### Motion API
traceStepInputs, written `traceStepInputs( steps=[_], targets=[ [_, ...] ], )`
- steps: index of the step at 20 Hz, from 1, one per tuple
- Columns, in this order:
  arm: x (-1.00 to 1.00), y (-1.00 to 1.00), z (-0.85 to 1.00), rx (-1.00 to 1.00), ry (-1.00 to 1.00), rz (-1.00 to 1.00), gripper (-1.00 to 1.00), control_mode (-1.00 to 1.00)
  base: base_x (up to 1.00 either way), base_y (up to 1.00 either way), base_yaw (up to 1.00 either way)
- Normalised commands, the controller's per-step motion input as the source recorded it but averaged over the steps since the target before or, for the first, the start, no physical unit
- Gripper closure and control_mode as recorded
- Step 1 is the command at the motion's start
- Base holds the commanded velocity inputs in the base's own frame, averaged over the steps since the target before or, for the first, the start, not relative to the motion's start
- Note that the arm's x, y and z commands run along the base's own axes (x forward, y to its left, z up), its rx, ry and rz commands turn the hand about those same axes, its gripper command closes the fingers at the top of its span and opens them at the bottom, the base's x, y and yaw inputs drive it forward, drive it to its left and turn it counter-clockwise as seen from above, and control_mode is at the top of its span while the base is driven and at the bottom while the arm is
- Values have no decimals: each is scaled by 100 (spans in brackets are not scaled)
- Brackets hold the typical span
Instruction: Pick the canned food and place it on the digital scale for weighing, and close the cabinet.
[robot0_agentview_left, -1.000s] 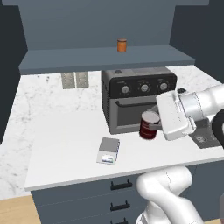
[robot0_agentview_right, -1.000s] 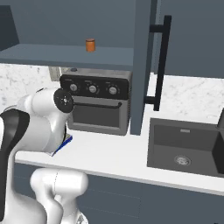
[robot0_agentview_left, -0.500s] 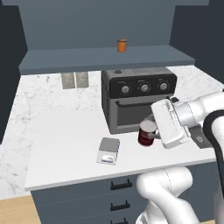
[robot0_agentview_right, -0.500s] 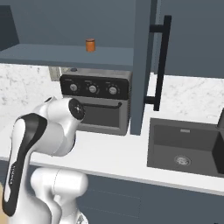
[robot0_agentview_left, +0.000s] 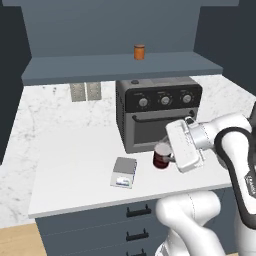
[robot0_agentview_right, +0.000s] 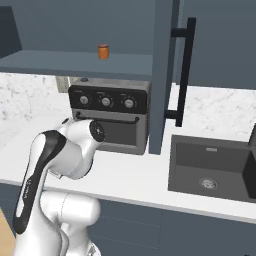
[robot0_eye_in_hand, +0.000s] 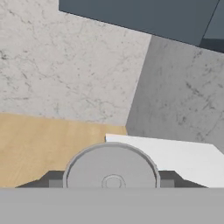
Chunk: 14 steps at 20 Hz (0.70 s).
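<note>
The canned food (robot0_agentview_left: 160, 160), a dark red can with a grey top, hangs low over the white counter just right of the digital scale (robot0_agentview_left: 124, 172). My gripper (robot0_agentview_left: 165, 153) is shut on it from the right, in front of the toaster oven. In the hand view the can's grey lid (robot0_eye_in_hand: 111, 166) sits between my dark fingertips (robot0_eye_in_hand: 54, 182). The scale's grey plate is bare. The slate-blue cabinet (robot0_agentview_left: 120, 30) above stands open; its door (robot0_agentview_right: 162, 75) juts out edge-on, with a black bar handle (robot0_agentview_right: 184, 70).
A black toaster oven (robot0_agentview_left: 160, 112) stands right behind the can. A small orange can (robot0_agentview_left: 139, 51) sits on the cabinet shelf. A dark sink (robot0_agentview_right: 215, 167) lies to the right. Wall outlets (robot0_agentview_left: 86, 91) are at the back left, drawers (robot0_agentview_left: 135, 212) below the counter.
My gripper has carried the can down and a little to the left, closer to the counter and the scale. The scale and cabinet door have not moved.
</note>
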Motion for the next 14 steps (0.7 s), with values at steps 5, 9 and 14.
traceStepInputs(
  steps=[5, 9, 14],
  targets=[
    [23, 0, -40, 1, -11, 5, 100, -100, 0, 0, 0],
    [31, 0, -43, 15, -6, 1, 100, -100, 0, 0, 0],
    [40, 7, -36, 11, 1, -1, 100, -100, 0, 0, 0]
  ],
)
